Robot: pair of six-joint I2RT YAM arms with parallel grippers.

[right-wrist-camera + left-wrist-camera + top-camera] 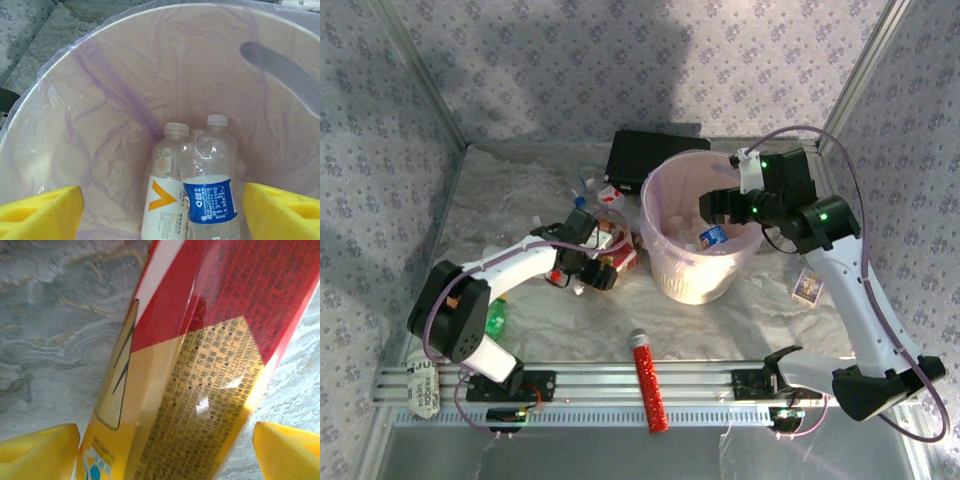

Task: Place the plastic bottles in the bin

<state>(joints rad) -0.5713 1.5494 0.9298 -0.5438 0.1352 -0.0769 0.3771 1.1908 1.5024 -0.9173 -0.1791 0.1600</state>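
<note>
Left fingers (40,450): spread either side of a red-and-yellow bottle (200,365), not closed on it.
Right fingers (285,210): parted, empty, above the bin (115,75).
Done: two bottles (210,195) lie inside the bin.
Remaining: loose bottles (595,190) beside the bin; green bottle (497,315) near the left base.
Pose: left gripper (603,262) low at the pile; right gripper (708,208) over the rim.

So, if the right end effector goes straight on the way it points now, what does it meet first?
Most likely the blue-labelled bottle, lying beside an orange-marked bottle inside the bin; depth is hard to judge.
</note>
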